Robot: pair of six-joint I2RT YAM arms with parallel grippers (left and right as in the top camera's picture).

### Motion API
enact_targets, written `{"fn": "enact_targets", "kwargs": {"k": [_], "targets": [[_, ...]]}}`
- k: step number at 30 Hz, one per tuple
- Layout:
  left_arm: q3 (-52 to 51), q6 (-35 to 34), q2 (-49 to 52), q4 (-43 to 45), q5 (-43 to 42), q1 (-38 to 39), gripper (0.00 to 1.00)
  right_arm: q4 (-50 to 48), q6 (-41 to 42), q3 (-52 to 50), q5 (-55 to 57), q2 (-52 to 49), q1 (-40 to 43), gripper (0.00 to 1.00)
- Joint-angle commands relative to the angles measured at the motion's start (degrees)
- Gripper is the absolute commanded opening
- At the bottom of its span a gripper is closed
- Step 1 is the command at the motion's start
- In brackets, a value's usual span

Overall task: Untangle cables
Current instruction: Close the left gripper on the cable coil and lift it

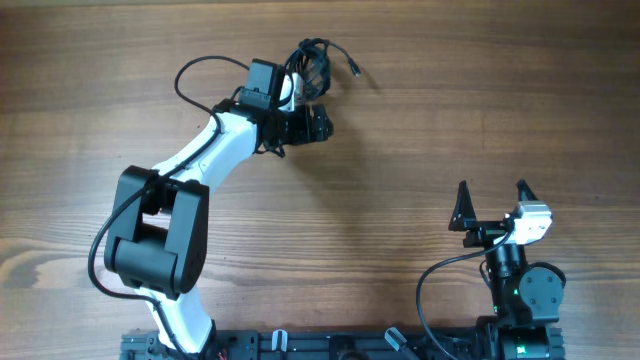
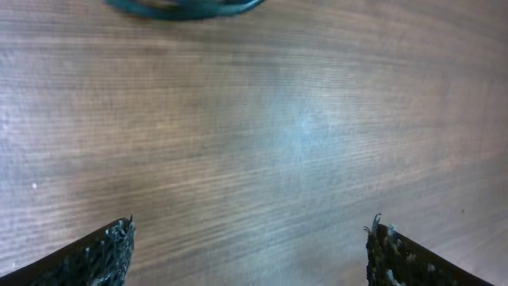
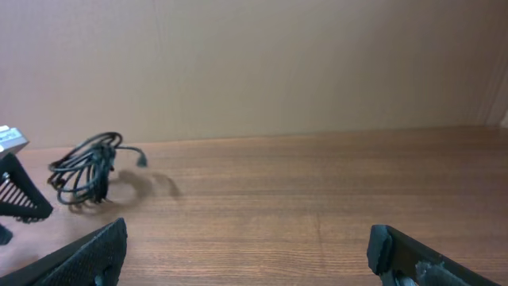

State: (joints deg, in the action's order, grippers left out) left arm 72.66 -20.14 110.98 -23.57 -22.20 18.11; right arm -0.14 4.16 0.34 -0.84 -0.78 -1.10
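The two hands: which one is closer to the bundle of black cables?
The left hand: it is right beside the cables, while the right hand is far away from them.

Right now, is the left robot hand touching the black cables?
Apart. The left wrist view shows bare table between the open left gripper and the cables at the top edge.

The left arm (image 1: pixel 215 145) is wearing smooth white shells between bulky, rounded black joint housings (image 1: pixel 150 235). A thick black wire (image 1: pixel 195 68) is looping off its far end beside a square black box (image 1: pixel 262 82). The right arm (image 1: pixel 520 285) is showing mostly black, carrying a white block (image 1: pixel 532 220), with a small green light (image 1: pixel 517 293) glowing on it. Its black triangular fingers (image 1: pixel 463 208) are looking rough-textured.
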Motion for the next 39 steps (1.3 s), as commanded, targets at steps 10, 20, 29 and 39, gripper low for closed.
{"fn": "enact_targets", "kwargs": {"k": [10,20,29,39], "targets": [[0.17,-0.28,-23.67,-1.44,11.67,1.03,1.0,-0.15,-1.03,-0.04,-0.07,0.35,-0.33,1.0],[0.07,-0.26,-19.3,6.16,16.48,3.06,1.0,-0.15,-1.05,-0.04,-0.07,0.35,-0.33,1.0],[0.07,-0.31,-6.4,25.29,20.39,3.02,0.53,-0.15,-1.03,-0.04,-0.07,0.35,-0.33,1.0],[0.07,-1.86,8.04,40.37,21.03,2.99,0.81,-0.15,-1.01,-0.04,-0.07,0.35,-0.33,1.0]]}}
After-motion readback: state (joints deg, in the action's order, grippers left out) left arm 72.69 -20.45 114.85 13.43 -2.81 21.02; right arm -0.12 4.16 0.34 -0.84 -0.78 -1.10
